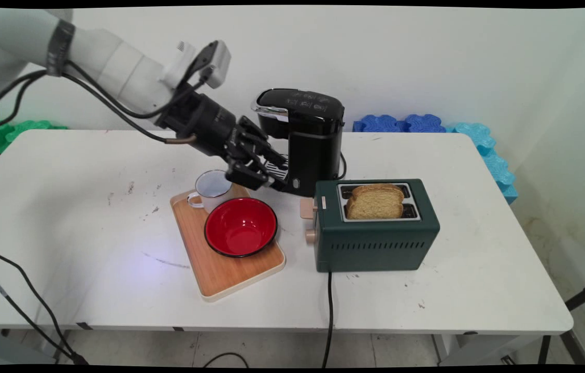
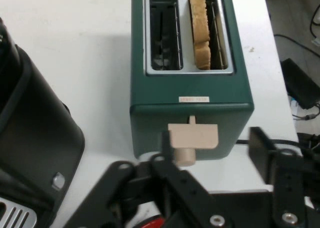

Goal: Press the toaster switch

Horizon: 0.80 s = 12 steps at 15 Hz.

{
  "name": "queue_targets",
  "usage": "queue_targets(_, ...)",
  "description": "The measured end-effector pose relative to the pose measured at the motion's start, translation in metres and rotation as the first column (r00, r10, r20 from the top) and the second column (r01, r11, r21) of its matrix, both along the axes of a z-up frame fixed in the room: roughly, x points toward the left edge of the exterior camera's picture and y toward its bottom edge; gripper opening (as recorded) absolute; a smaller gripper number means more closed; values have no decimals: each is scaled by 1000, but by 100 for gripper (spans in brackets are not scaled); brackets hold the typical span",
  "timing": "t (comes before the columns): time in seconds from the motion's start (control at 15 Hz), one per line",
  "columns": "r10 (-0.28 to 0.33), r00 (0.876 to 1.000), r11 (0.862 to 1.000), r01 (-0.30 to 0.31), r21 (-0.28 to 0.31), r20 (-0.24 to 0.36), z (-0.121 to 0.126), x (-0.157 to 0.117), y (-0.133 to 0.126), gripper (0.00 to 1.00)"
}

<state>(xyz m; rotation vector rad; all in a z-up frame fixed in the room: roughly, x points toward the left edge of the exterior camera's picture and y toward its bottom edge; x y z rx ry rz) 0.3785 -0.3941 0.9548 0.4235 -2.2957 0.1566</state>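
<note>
My black two-finger gripper (image 1: 271,173) stands open, holding nothing. At its 3 o'clock is the dark green metal toaster (image 1: 375,238); one slot hides behind the bread slice (image 1: 375,201). The white enamel mug (image 1: 211,190) is partly covered.

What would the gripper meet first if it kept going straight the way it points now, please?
Most likely the toaster's lever end: the hand view looks straight at it past the gripper. Depth is unclear.

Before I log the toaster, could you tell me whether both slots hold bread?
No: in the hand view one slot of the toaster holds a bread slice; the other is empty.
</note>
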Motion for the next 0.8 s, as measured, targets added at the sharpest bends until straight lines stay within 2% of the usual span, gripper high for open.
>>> queue_targets(0.47, 6, 998, 1000, -7, 23, 57, -13, -14, -15, 0)
queue_targets(0.8, 3, 998, 999, -6, 45, 63, -18, -23, -17, 0)
